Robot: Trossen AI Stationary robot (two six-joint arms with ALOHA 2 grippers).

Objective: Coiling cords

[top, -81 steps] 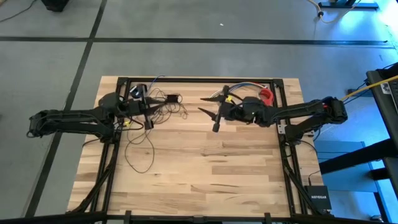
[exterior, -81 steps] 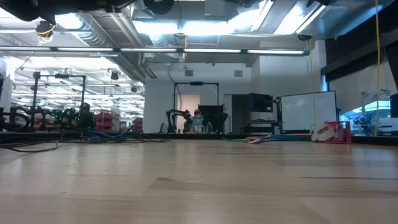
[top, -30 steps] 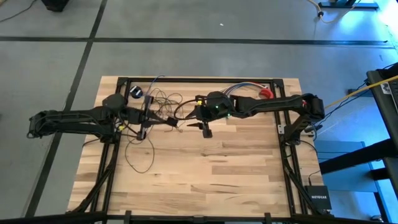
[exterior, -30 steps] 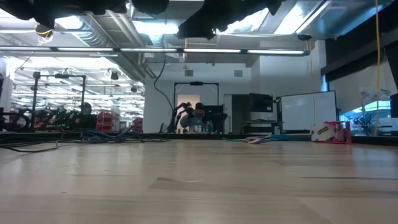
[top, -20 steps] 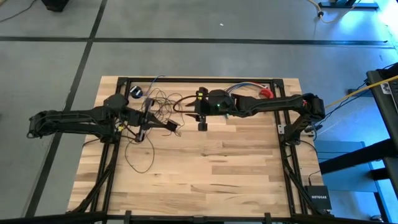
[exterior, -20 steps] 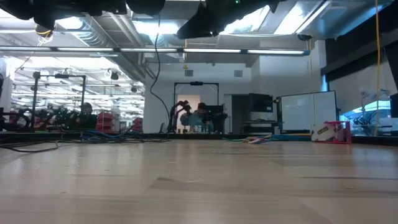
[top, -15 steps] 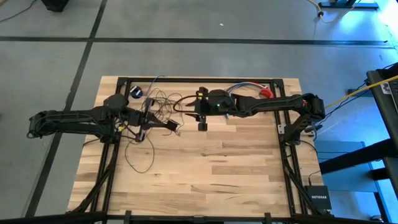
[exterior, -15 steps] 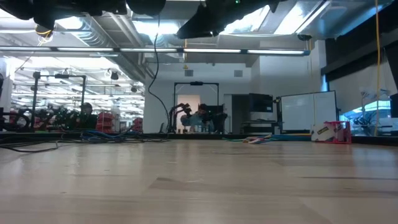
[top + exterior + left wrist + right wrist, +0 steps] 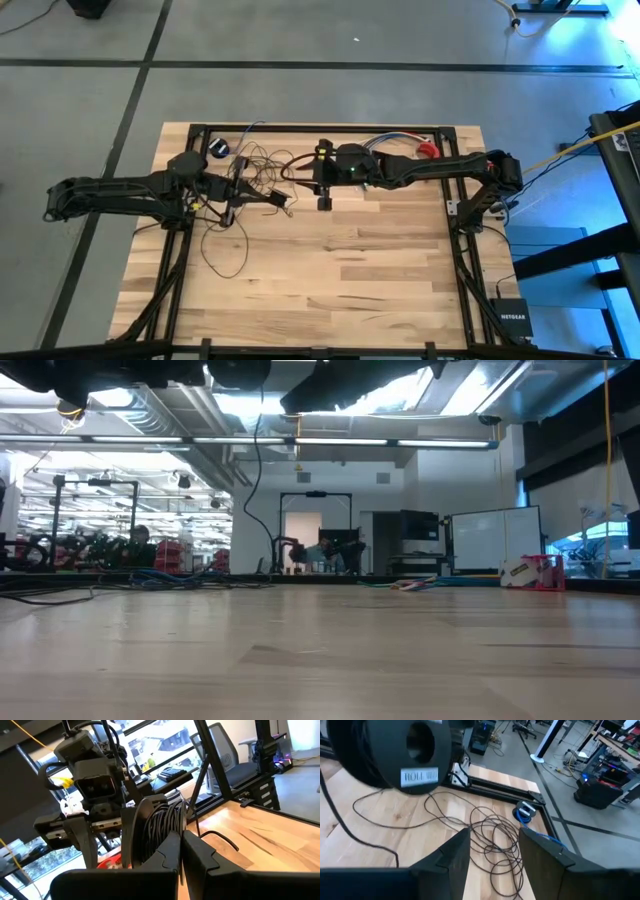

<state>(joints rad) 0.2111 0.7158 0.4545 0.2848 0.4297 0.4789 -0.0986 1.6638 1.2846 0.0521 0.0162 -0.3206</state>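
Here the left gripper [image 9: 232, 190], clamped shut, holds a spool [image 9: 150, 832] wound with cord [image 9: 222, 240]; the right gripper [image 9: 322, 180] hovers open, empty, and must next catch the loose strand.

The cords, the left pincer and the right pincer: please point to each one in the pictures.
cords [image 9: 492, 832]: right wrist view, loose loops on the table.
left pincer [image 9: 181, 851]: left wrist view, between the shut fingertips.
right pincer [image 9: 495, 845]: right wrist view, between the open fingertips.

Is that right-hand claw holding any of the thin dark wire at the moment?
No: the right gripper stands open and empty, with the cords lying loose in loops on the table beyond its fingers.
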